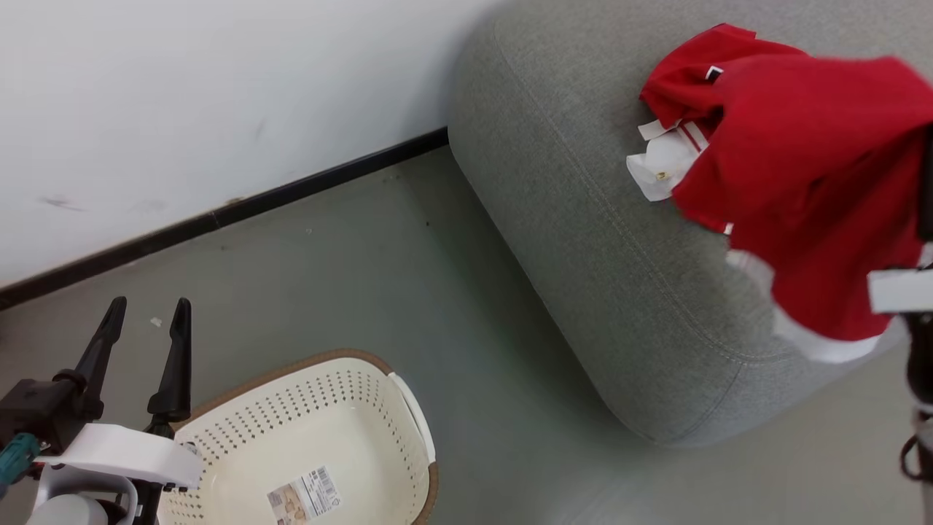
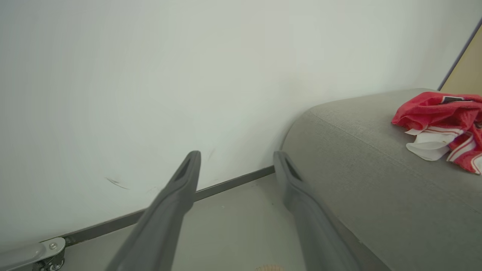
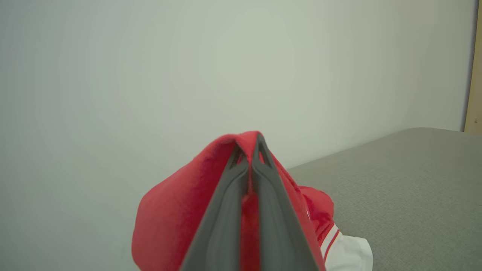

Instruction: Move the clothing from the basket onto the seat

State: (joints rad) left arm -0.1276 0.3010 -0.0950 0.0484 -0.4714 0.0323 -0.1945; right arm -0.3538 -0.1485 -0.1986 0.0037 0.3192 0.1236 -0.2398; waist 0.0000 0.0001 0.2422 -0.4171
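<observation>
The basket point(image 1: 313, 394), at seven o'clock in the head view, shows a bare floor but for its paper label point(image 1: 305, 496), so the job looks nearly done. One red garment point(image 1: 689, 69) already lies partly on the grey seat point(image 1: 583, 233) at one o'clock, and the right gripper point(image 3: 249, 145), fingers pressed together on a fold of it, holds the rest hanging over the seat at three o'clock, not yet let go. The left gripper point(image 1: 149, 310), at eight o'clock beside the basket, stands spread with nothing between its fingers.
</observation>
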